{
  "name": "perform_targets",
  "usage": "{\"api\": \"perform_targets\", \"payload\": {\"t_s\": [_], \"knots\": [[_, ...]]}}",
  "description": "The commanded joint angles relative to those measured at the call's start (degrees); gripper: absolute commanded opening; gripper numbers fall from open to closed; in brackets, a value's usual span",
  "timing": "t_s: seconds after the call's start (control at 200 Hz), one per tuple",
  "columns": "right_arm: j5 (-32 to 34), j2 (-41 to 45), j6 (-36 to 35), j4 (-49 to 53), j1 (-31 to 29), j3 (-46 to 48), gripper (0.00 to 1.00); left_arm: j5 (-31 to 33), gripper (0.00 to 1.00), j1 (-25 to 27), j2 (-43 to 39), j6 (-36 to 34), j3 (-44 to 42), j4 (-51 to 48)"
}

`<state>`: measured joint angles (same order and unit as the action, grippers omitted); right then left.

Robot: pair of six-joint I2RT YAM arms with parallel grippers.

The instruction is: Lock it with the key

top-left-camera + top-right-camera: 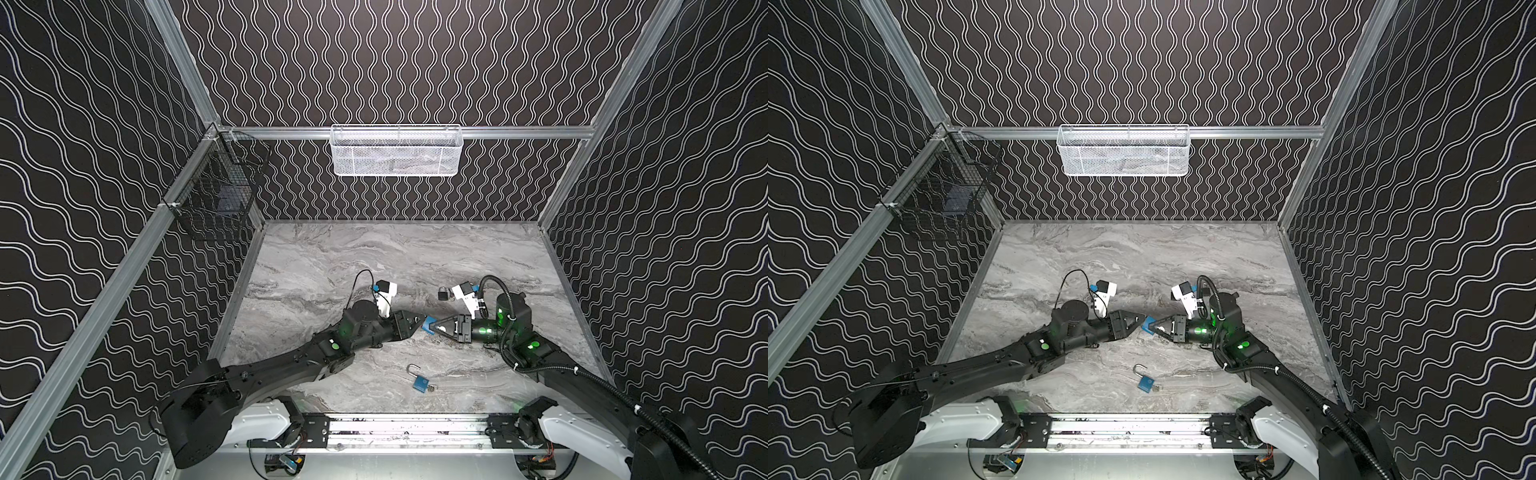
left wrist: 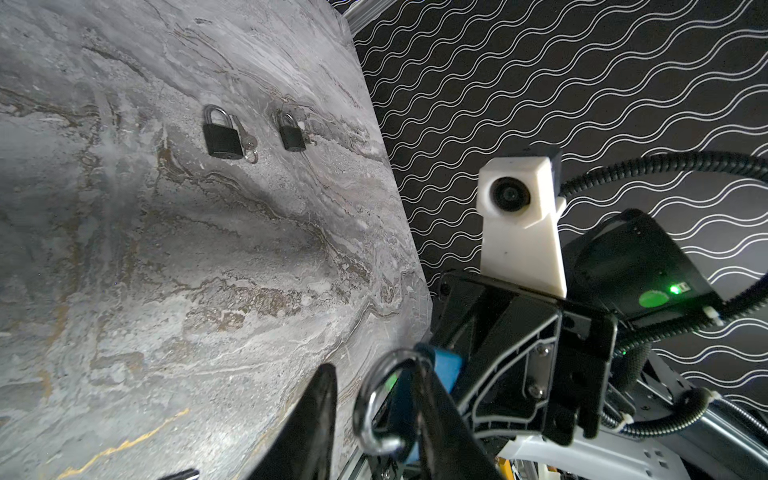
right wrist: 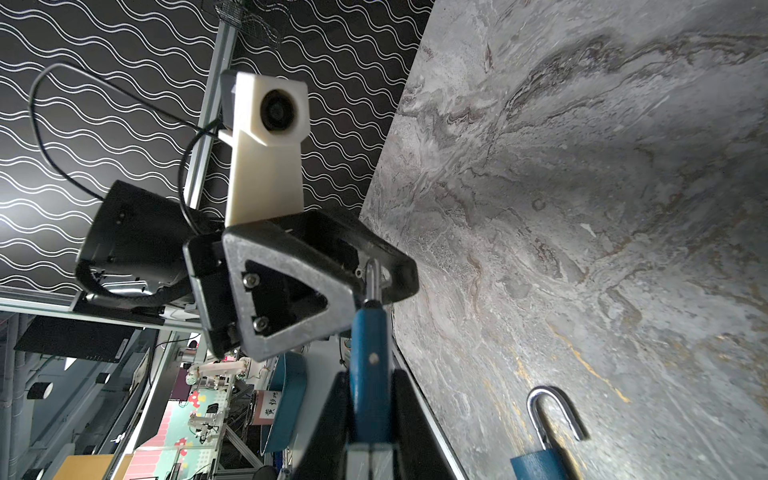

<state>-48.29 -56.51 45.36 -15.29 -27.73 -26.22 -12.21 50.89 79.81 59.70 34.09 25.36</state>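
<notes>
Black wire basket (image 1: 216, 195) on left wall, white mesh basket (image 1: 395, 151) on back rail.

Left gripper (image 1: 420, 321) reaches to mid tabletop (image 1: 332, 257), meets the right one tip to tip. Its fingers (image 2: 316, 415) are spread in the left wrist view. Steel shackle (image 2: 382, 403) of the held blue padlock (image 1: 427, 323) sits between them, against one finger, gap to the other. Not clamped.

Loose blue padlock (image 1: 419, 380) lies flat on the tabletop nearer the base rail, well apart from both grippers, shackle swung open. Small metal key (image 1: 433, 388) is at its body's base. Too small to tell if it's seated in the keyway.

Right gripper (image 1: 435, 328): fingers (image 3: 415, 415) pinch the held blue padlock by its body, off the tabletop, shackle end pointing toward the left gripper. No key visible on this one.

Farther back, two black padlocks (image 2: 222, 135) (image 2: 292, 135) lie side by side, shackles closed, a key beside each. Top view shows only one (image 1: 444, 294), just beside the right wrist camera.
</notes>
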Motion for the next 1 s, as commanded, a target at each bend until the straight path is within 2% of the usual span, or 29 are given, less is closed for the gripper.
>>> {"api": "perform_targets", "payload": {"t_s": [0.0,0.345,0.806,0.996], "knots": [[-2.1,-0.1,0.6,-5.0,0.0,0.2,0.0,-1.9,0.33,-0.1,1.3,0.0,0.7,4.1],[-2.1,0.3,0.3,-4.4,0.0,0.2,0.0,-3.9,0.19,-0.1,3.6,0.9,0.1,9.0],[-1.1,-0.1,0.8,-4.4,0.2,-0.9,0.0,-4.4,0.0,-0.1,4.1,0.4,1.7,5.4],[-0.9,0.7,2.3,-5.6,0.6,0.6,0.12,-2.9,0.0,-0.1,4.0,1.0,2.7,3.5]]}}
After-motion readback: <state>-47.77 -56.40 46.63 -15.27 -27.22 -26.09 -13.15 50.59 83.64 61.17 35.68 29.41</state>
